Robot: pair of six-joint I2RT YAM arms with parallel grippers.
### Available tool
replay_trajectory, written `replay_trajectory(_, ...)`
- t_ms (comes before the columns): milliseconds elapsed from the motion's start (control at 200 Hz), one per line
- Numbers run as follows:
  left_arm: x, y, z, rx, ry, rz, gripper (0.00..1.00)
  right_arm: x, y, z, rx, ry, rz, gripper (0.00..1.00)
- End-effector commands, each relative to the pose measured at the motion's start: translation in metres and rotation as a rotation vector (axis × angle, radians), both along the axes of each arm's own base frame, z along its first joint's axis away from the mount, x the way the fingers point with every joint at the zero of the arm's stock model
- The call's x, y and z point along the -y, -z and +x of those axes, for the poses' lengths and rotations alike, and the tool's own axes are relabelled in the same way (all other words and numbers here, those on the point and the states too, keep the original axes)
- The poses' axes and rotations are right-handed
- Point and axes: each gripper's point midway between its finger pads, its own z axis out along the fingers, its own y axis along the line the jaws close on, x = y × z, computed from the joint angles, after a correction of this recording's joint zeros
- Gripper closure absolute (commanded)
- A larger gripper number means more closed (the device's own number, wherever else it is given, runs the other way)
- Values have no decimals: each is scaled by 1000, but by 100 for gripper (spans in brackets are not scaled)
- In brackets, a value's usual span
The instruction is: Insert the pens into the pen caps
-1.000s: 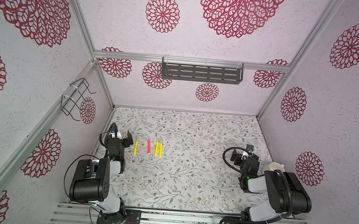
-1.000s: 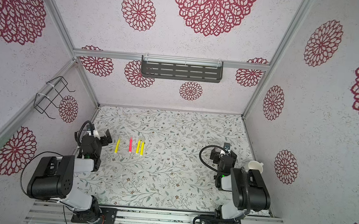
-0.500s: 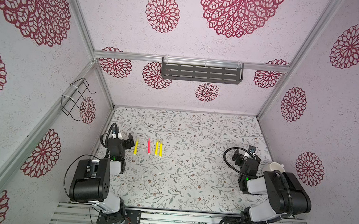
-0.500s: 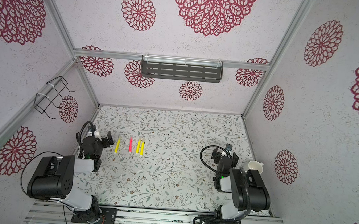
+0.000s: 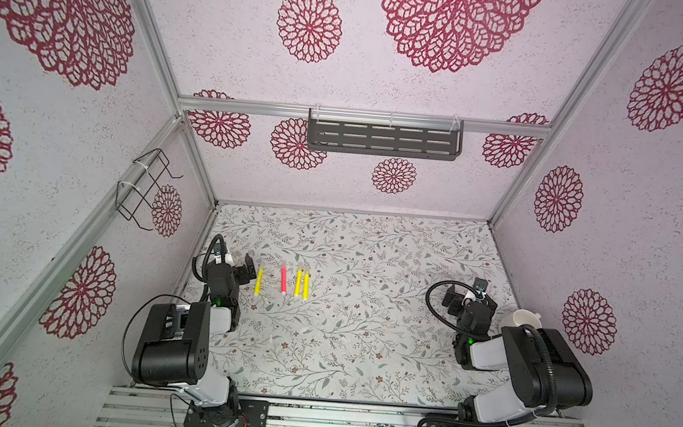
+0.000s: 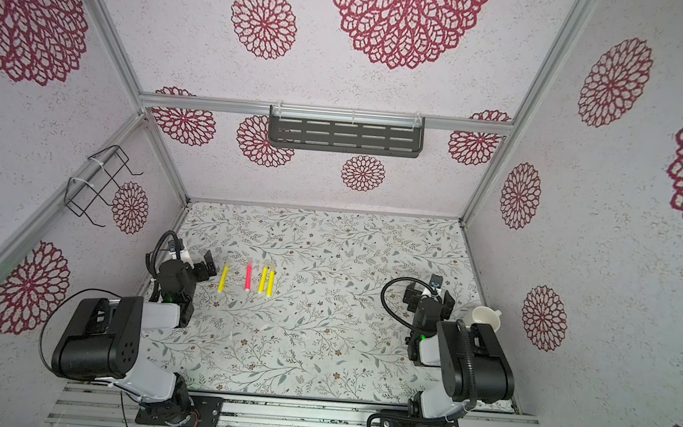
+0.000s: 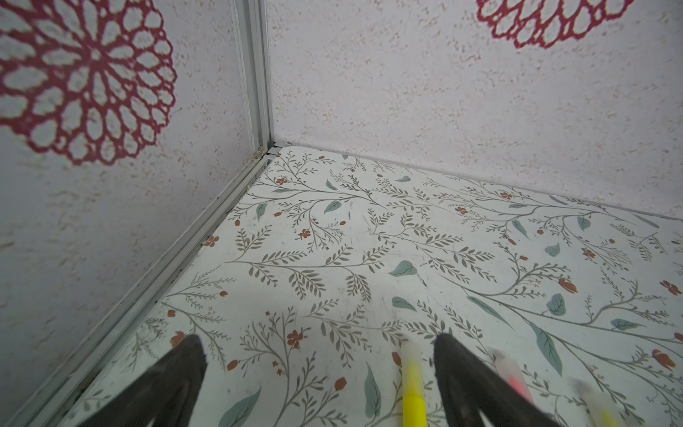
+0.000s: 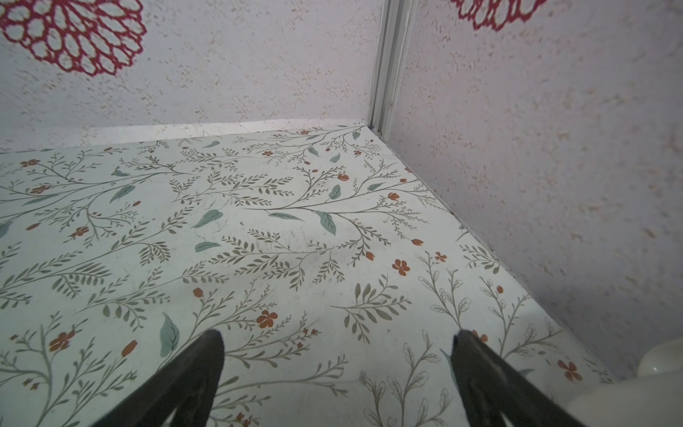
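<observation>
Four pens lie side by side left of the table's middle in both top views: a yellow pen, a red-pink pen and two yellow pens close together. My left gripper hovers open just left of them. In the left wrist view the leftmost yellow pen shows between the fingers of the left gripper, close to one finger. Faint pale pen caps lie nearer the front. My right gripper stands open and empty at the right.
A white cup stands by the right wall beside the right arm. The left wall runs close to the left gripper. A dark shelf hangs on the back wall and a wire rack on the left wall.
My left gripper has edged to the right toward the leftmost yellow pen. The right gripper has shifted slightly right. The pens have not moved.
</observation>
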Motion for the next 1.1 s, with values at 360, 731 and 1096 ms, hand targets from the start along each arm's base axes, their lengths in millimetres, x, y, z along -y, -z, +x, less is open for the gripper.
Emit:
replay_trajectory(360, 1, -3, -1, 6, 10, 2, 1, 2, -17, 4, 58, 15, 0, 1)
replay_trajectory(731, 1, -3, -1, 7, 9, 4, 1, 2, -17, 4, 59, 15, 0, 1)
replay_trajectory(1096, 1, -3, 0, 6, 9, 5, 1, 2, -17, 4, 58, 15, 0, 1)
